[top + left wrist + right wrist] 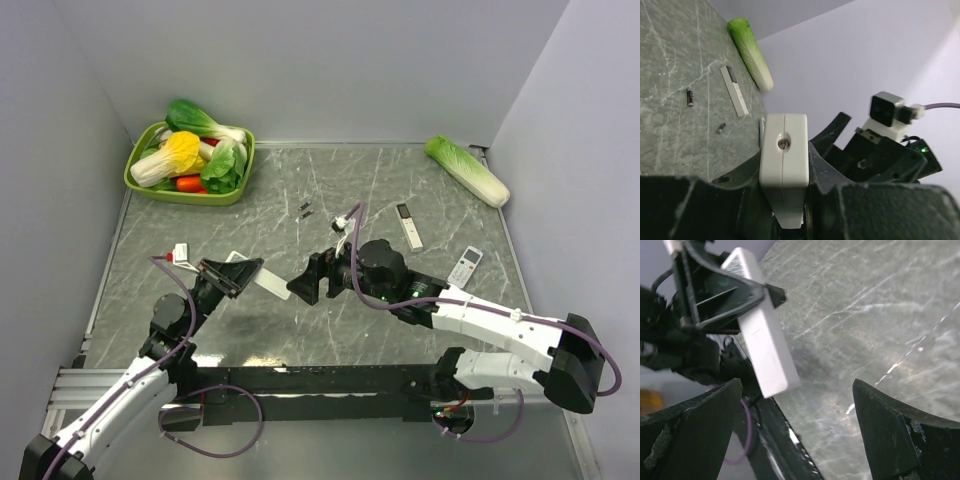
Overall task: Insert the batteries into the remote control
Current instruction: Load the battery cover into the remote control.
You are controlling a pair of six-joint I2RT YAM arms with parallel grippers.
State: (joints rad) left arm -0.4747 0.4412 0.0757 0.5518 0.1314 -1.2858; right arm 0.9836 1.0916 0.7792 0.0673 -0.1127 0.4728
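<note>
My left gripper (243,272) is shut on the long white remote control (264,281) and holds it above the table, its free end pointing right. In the left wrist view the remote's end face (784,155), with a small round window, sits clamped between the jaws. My right gripper (303,283) is open and empty, facing the remote's free end from just to its right. In the right wrist view the remote (764,340) slants down between my spread fingers (700,430), touching neither. No green batteries show in any view.
Two tiny dark cells (305,210) lie mid-table. A white remote with a black end (408,225) and a short buttoned remote (465,266) lie at the right. A napa cabbage (467,170) is at the back right, and a green basket (140,178) of vegetables at the back left.
</note>
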